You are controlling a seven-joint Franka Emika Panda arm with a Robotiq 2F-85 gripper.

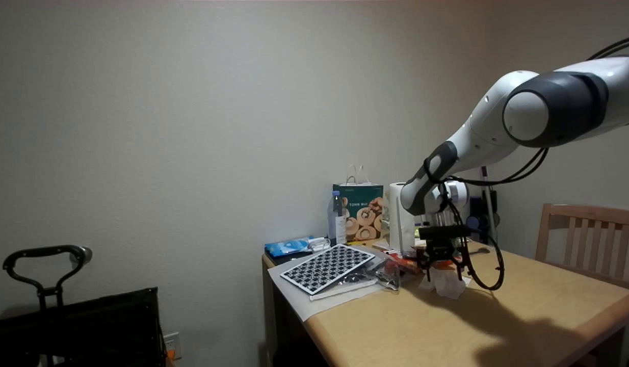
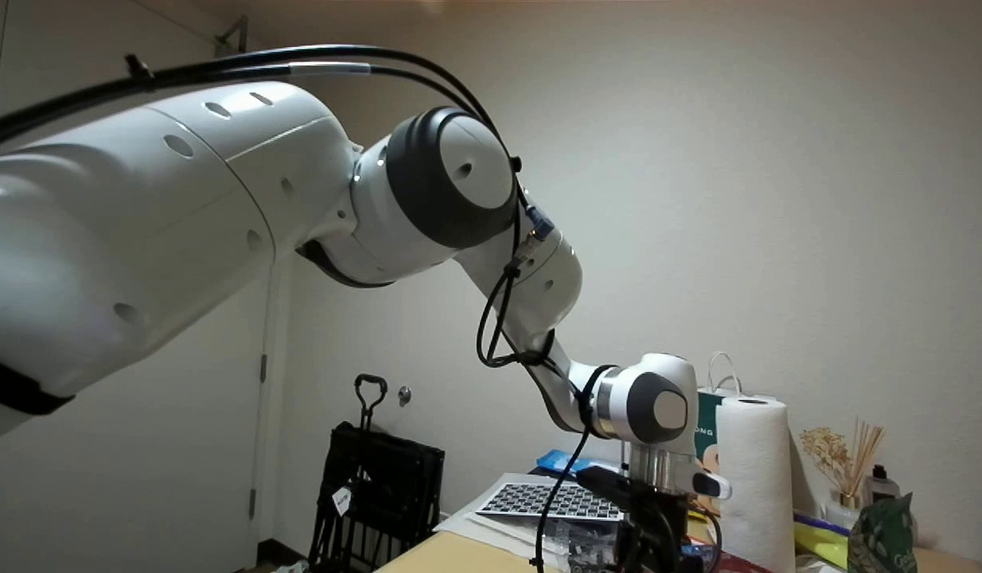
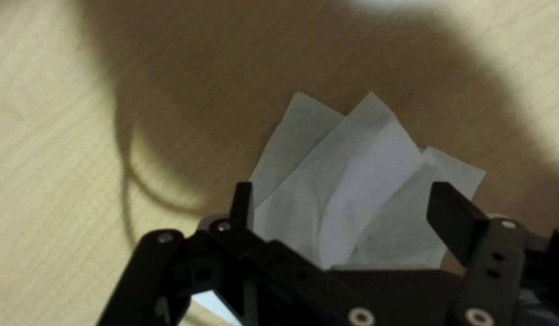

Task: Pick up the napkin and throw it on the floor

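The napkin (image 3: 352, 194) is a white, loosely folded and crumpled piece of soft paper lying on the wooden table. In an exterior view the napkin (image 1: 451, 285) lies beneath the gripper (image 1: 443, 275), which points straight down. In the wrist view the gripper (image 3: 343, 188) is open, its two black fingers wide apart with the napkin between and below them. Nothing is held. Whether the fingertips touch the paper cannot be told. In an exterior view the gripper body (image 2: 658, 541) is cut off at the bottom edge, and the napkin is out of view there.
A paper-towel roll (image 1: 400, 219) stands behind the gripper. A chequered board (image 1: 327, 267), clear plastic packaging (image 1: 388, 272), a bottle (image 1: 336, 219) and a green bag (image 1: 364, 211) crowd the table's far side. A chair (image 1: 590, 229) stands beside the table (image 1: 396, 331). A black folded cart (image 2: 387, 477) stands by the wall.
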